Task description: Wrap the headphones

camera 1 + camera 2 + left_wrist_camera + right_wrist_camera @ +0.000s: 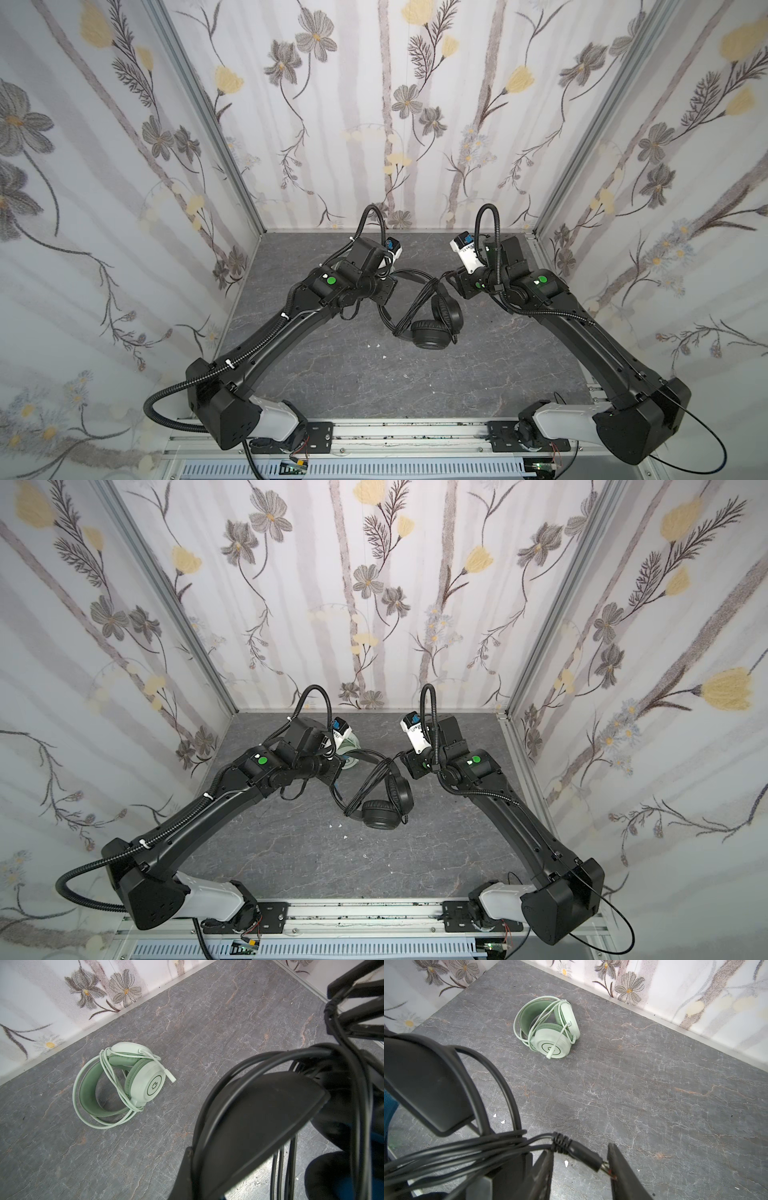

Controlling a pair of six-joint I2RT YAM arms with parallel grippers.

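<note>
The black headset [430,334] is taken as the landmark. In both top views its ear cups hang in the air above the desk [332,374]. Its headband is raised and is clamped by the closed left tool [385,296]. Its thin black cable [467,1151] is seen looped in several strands around the headband. The cable's plug [581,1154] is found between the parted jaws of the right tool [578,1149], and its metal tip is touching one finger. The mint green headset [145,1082] is laid on the desk beyond the black headset, apart from it, toward the back wall. Its whitish cable [83,1113] is wound around its band and cups.
</note>
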